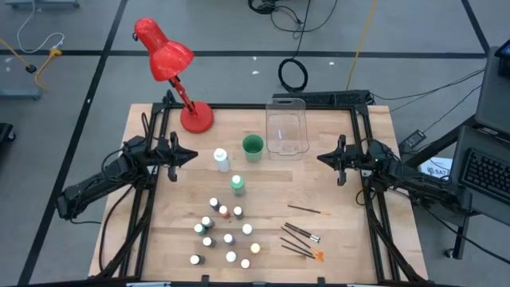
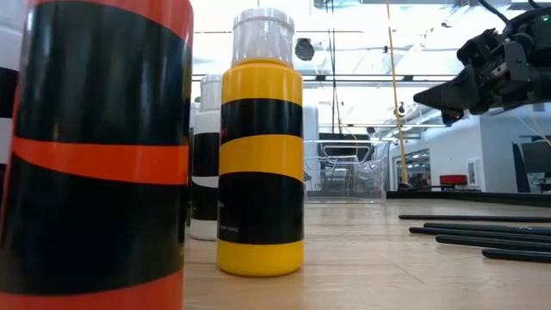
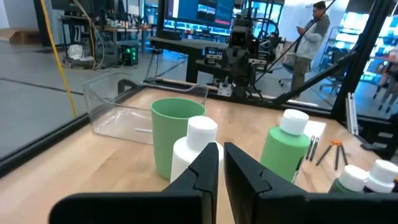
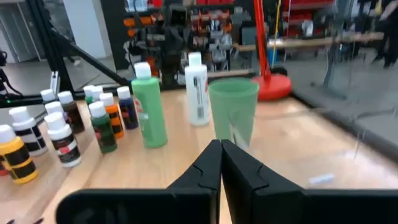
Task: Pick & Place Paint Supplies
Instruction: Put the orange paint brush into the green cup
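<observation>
Several tiny white-capped paint bottles [image 1: 223, 235] stand upright in a cluster on the near middle of the table; in the low view an orange-banded one [image 2: 95, 155] and a yellow-banded one [image 2: 260, 155] loom close. A taller white bottle [image 1: 221, 159] and a green one [image 1: 237, 185] stand upright farther back. Thin dark brushes [image 1: 301, 239] lie flat on the near right, with one [image 1: 307, 210] apart from them. My left gripper [image 1: 191, 155] hovers shut left of the white bottle [image 3: 196, 146]. My right gripper [image 1: 323, 158] hovers shut over the right side, holding nothing.
A green cup [image 1: 253, 147] stands beside a clear plastic bin [image 1: 287, 127] at the far middle. A red desk lamp [image 1: 171, 68] stands on the far left corner. Bare wood lies between the two grippers. A person [image 3: 308, 37] stands in the room beyond.
</observation>
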Controlling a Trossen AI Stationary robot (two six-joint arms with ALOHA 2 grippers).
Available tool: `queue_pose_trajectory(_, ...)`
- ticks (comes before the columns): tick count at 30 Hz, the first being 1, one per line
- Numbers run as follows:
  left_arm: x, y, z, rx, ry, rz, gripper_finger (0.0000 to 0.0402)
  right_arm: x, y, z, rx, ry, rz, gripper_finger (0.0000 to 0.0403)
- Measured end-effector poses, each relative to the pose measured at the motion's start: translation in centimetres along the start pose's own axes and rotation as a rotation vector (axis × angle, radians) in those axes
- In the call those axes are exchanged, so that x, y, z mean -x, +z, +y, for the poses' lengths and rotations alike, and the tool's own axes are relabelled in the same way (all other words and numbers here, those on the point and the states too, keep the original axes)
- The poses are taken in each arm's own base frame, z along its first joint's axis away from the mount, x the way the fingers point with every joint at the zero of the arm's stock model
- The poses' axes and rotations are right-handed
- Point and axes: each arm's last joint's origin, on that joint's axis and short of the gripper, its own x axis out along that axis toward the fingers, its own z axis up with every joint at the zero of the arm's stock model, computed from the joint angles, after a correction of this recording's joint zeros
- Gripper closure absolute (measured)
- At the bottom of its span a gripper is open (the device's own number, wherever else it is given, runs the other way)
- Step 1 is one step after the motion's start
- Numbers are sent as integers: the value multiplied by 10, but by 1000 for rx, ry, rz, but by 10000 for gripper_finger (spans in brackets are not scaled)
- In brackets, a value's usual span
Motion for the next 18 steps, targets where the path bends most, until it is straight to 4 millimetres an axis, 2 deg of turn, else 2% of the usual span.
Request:
queue_pose_trajectory(6, 0, 0, 0, 17, 0, 0, 376, 0, 9, 0, 143, -1, -90, 399)
queue_pose_trajectory(12, 0, 0, 0, 134, 0, 3, 376, 1, 16, 1, 160, -1, -162, 399)
queue_pose_trajectory(18, -1, -1, 1, 112, 2, 10, 376, 1, 17, 1, 162, -1, -170, 399)
